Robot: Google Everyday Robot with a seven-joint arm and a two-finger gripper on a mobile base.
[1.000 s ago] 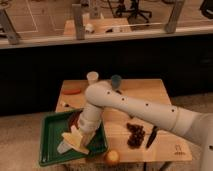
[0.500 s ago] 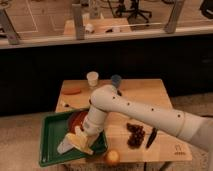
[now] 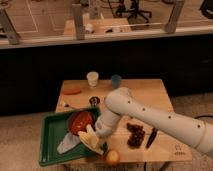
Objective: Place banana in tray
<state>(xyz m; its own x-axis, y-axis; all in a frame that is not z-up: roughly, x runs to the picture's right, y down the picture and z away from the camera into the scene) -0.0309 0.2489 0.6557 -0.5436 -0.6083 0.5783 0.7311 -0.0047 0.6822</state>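
The green tray (image 3: pixel 50 135) sits at the table's front left corner. The pale yellow banana (image 3: pixel 90 139) is at the tray's front right part, over the rim. My gripper (image 3: pixel 98 139) is at the end of the white arm (image 3: pixel 150 117), which reaches in from the right. The gripper is low over the tray's right edge, shut on the banana. The fingers are mostly hidden behind the wrist and the banana.
In the tray are a red bowl (image 3: pixel 80 121) and a flat whitish piece (image 3: pixel 66 145). On the wooden table (image 3: pixel 145 92) are a round orange fruit (image 3: pixel 112 157), dark grapes (image 3: pixel 135 135), a black knife (image 3: pixel 151 138), a white cup (image 3: pixel 92 78), a blue cup (image 3: pixel 116 80) and a flat red piece (image 3: pixel 71 91).
My gripper and the banana have shifted slightly to the right, from the middle of the tray toward its right rim. The whitish piece has stayed put.
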